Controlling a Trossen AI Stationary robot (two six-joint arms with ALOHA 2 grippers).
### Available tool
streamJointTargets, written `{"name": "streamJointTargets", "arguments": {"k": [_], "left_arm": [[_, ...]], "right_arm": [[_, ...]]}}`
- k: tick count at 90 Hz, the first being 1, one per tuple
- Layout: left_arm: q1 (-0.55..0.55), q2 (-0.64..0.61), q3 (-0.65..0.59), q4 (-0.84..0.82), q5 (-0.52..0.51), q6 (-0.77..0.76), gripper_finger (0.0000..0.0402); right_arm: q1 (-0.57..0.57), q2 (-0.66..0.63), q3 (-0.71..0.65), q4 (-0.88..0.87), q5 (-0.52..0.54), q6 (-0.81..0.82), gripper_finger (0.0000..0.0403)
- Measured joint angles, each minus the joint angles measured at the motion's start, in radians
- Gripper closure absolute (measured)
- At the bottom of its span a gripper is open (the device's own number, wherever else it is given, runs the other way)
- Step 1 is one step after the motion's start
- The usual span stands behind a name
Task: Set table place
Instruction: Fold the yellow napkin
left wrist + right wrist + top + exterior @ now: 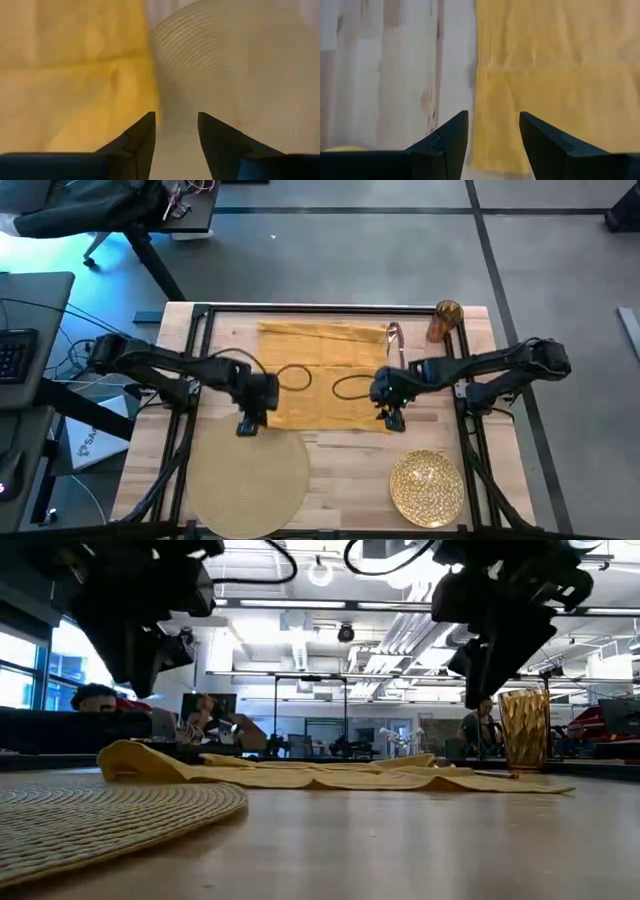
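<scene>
Hovering released over the napkin's (325, 375) near corners, both pincers, left (248, 423) and right (391, 418), leave everything undone: mat (247, 480), plate (427, 488), glass (444, 321), cutlery (394, 340) lie scattered beyond them.

Grey floor (350, 260) with dark seams all around. Well out on the left gripper's (247, 425) outer side: grey desk (35, 300) with a black keyboard (12, 355), loose cables (60, 360), and a white printed box (85, 442) lower down. Farther beyond it, a dark office chair (100, 210). Low view, room behind: ceiling strip lights (300, 604), a window (20, 660), a seated person (95, 697) behind the left gripper and another person (482, 725) behind the right gripper (392, 420).
</scene>
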State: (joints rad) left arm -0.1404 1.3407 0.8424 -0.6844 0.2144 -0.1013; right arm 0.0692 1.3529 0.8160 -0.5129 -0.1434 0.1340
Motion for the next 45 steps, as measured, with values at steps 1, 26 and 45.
{"name": "streamJointTargets", "arguments": {"k": [1, 26, 45], "left_arm": [[-0.007, 0.0, -0.005, 0.007, -0.006, -0.002, 0.0257], [-0.124, 0.004, -0.079, 0.167, -0.262, -0.026, 0.0215], [-0.188, 0.024, -0.127, 0.21, -0.368, 0.069, 0.0213]], "right_arm": [[0.004, 0.0, -0.001, 0.004, 0.01, 0.0, 0.0241], [0.065, 0.0, -0.001, 0.055, 0.144, 0.023, 0.0241], [0.064, 0.0, -0.001, 0.052, 0.142, 0.05, 0.0241]]}}
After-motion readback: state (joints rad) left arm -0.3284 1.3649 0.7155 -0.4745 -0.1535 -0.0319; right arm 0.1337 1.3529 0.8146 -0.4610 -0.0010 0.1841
